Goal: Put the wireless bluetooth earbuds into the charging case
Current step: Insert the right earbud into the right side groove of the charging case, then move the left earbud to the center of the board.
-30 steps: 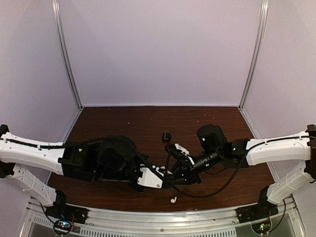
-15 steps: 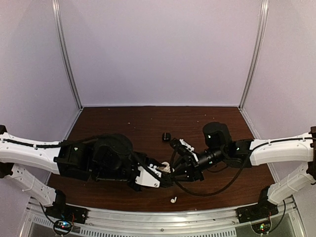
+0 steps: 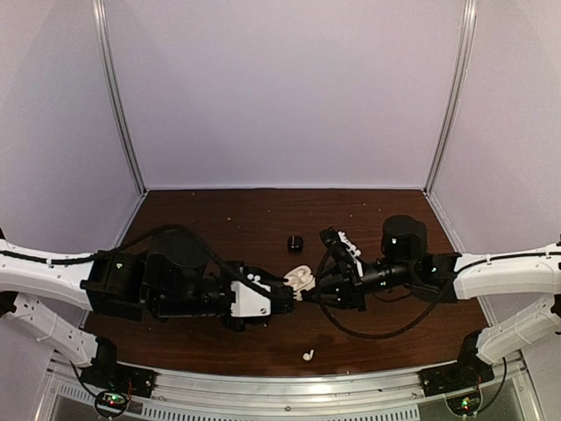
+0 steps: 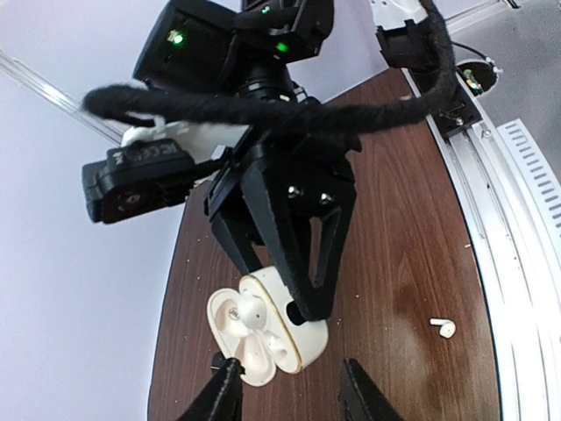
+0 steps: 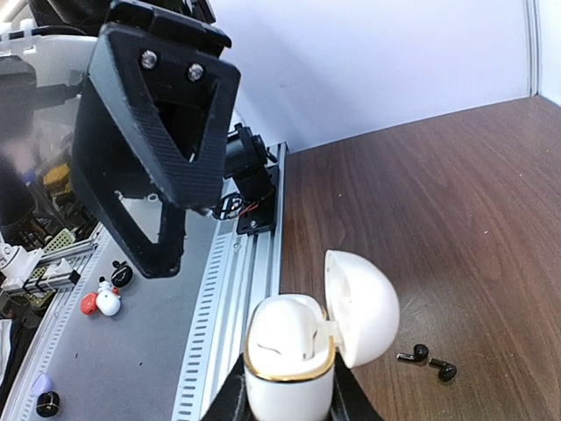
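Clamping the charging case [image 5: 289, 351] by its base in the right gripper [image 5: 289, 399], lid hinged open, long axis running along the fingers, mouth pointing toward 12 o'clock in the top view. Reaching low toward 3 o'clock with the left gripper [image 4: 289, 375], fingers apart, just short of the case. Lying loose on the table [image 3: 219, 219]: 1 white earbud [image 3: 308, 355] at 6 o'clock of the case, 2 black earbuds [image 5: 414, 355] at 12 o'clock.

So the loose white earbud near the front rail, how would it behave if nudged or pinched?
The white earbud is tiny and glossy on a smooth table, so it would probably skid or spin when nudged. Its rounded head and thin stem likely make a pinch slip. Looking light, it may flick toward the rail.
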`<state>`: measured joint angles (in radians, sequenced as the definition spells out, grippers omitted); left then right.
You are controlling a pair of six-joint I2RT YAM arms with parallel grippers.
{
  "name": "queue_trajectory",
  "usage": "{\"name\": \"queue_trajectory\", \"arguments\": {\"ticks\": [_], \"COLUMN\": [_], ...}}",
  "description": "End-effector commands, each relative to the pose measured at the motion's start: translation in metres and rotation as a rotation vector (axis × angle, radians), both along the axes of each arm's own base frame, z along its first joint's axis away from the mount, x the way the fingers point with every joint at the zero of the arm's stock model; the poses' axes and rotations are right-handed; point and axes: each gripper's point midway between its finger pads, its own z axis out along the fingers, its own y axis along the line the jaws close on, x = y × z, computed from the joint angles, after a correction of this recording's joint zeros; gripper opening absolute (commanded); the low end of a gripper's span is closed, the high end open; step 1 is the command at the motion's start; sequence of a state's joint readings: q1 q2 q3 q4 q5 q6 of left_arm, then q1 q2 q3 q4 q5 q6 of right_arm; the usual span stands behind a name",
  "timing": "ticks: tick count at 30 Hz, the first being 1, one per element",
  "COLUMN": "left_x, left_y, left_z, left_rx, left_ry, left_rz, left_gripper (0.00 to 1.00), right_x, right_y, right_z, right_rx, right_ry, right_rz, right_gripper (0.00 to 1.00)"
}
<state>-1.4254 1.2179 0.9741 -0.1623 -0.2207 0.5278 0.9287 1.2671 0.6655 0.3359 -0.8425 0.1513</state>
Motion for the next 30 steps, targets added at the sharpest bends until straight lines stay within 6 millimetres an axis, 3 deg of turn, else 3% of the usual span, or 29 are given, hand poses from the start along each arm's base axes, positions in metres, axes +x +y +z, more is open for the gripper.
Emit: {"name": "queue_trajectory", "arguments": {"ticks": [1,6,10,12,18,19,23,27,30], "left_x": [0.016,0.041,0.062,0.061,0.025,0.012,0.001,-0.024,-0.029], "left_y": [0.001,0.009,0.019,0.017,0.006,0.003,-0.014,-0.035,-0.042], "left_z": [0.042,0.057,0.041,0.021,-0.055,-0.074,-0.119,-0.165,-0.187], "left_rx": [-0.227,-0.363,-0.398,-0.359,-0.204,-0.216,-0.13,0.005,0.06], "left_ry": [0.097,0.24,0.39,0.428,0.534,0.507,0.521,0.508,0.52], "left_rz": [0.077,0.142,0.189,0.18,0.011,-0.045,-0.057,-0.118,-0.139], "left_gripper": [0.36,0.32,0.33,0.33,0.32,0.34,0.36,0.41,0.43], "right_x": [0.008,0.016,0.036,0.045,0.063,0.065,0.066,0.065,0.065], "right_y": [-0.007,-0.019,-0.036,-0.047,-0.081,-0.09,-0.098,-0.102,-0.104], "right_z": [0.026,0.048,0.053,0.051,0.044,0.042,0.041,0.038,0.038], "right_rx": [0.103,0.178,0.178,0.175,0.181,0.181,0.183,0.174,0.174], "right_ry": [-0.071,-0.146,-0.146,-0.124,-0.075,-0.063,-0.057,-0.055,-0.055], "right_rz": [-0.073,-0.159,-0.27,-0.314,-0.422,-0.448,-0.476,-0.483,-0.49], "right_gripper": [0.0,0.0,0.0,0.0,0.0,0.0,0.0,0.0,0.0]}}
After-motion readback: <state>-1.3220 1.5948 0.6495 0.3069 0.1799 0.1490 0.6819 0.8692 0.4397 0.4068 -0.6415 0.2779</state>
